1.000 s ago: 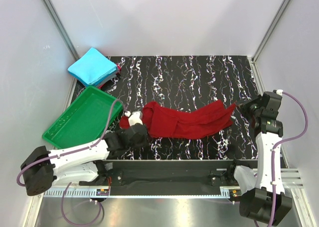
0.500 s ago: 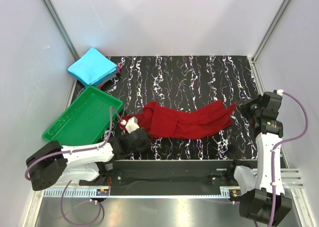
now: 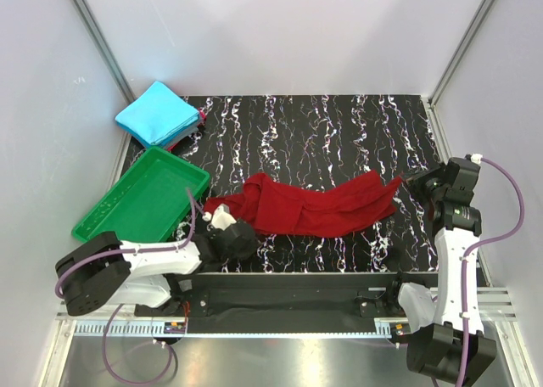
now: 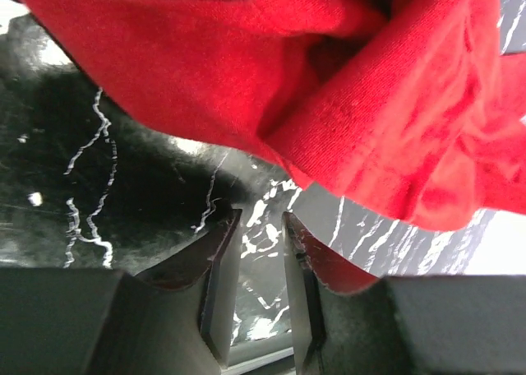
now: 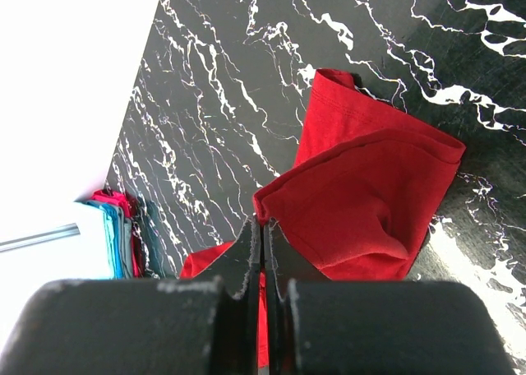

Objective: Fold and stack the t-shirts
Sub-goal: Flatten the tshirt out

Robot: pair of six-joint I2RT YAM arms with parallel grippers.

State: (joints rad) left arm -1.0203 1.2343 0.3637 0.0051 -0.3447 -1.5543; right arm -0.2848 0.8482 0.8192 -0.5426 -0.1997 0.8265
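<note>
Overhead view of a black marbled table (image 3: pixel 339 132) with two robot arms at its near edge. A dark red t-shirt (image 3: pixel 314 204) lies bunched in a long crumpled band across the middle of the table, not folded at all. At its left end the left gripper (image 3: pixel 222 221) sits low, just beside the cloth. The wrist view shows its jaws a narrow gap apart with only bare table between them and the red fabric lying just ahead of the fingertips, so it holds nothing. At the shirt's right end the right gripper (image 5: pixel 261 224) is closed tight and appears to pinch a corner of the red cloth, which rises to meet its fingertips. In the far left corner a cyan-blue t-shirt (image 3: pixel 154 113) rests as a neat flat square on top of other folded layers whose edges show beneath it. A green tray (image 3: pixel 140 196) sits between that pile and the left arm. Judging from this, the blue shirt is finished, while the red one has yet to be spread out, folded and set on the pile.
</note>
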